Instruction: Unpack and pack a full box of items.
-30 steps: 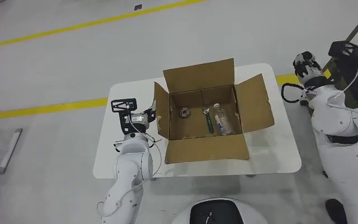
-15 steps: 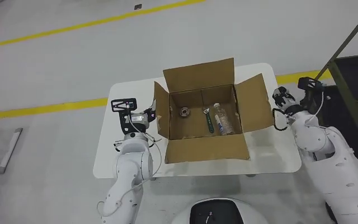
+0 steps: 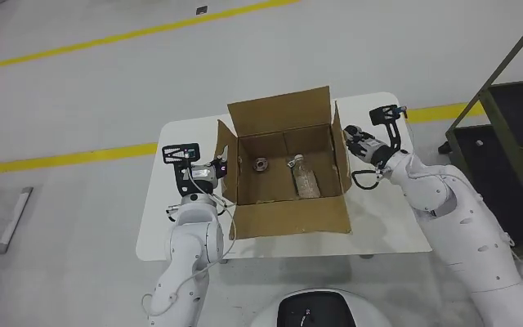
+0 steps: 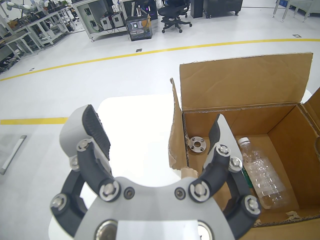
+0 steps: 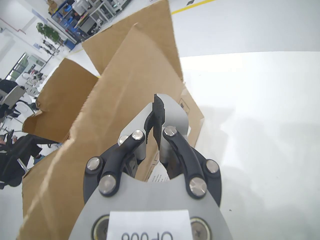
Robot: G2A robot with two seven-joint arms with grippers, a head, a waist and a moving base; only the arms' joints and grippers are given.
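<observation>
An open cardboard box (image 3: 286,217) stands mid-table. Inside lie a metal flange (image 3: 261,163), a clear plastic bottle (image 3: 304,178) and, beside the bottle, a sliver of a green-handled tool (image 4: 247,178), mostly hidden. My left gripper (image 3: 219,167) hovers open just outside the box's left flap (image 4: 176,136), nothing between its fingers (image 4: 96,131). My right gripper (image 3: 353,139) is shut and rests against the outer face of the right flap (image 5: 125,88), which stands nearly upright. From the left wrist view the flange (image 4: 197,145) and bottle (image 4: 262,176) lie past my open left gripper (image 4: 155,136).
The white table (image 3: 163,221) has bare surface left of the box and a strip at its right (image 3: 392,221). A dark metal rack (image 3: 490,123) stands on the floor beyond the table's right end.
My right arm swung in from the far right to the box's right flap. That flap went from lying outward to nearly upright, and the box slid slightly left. The left arm stayed put.
</observation>
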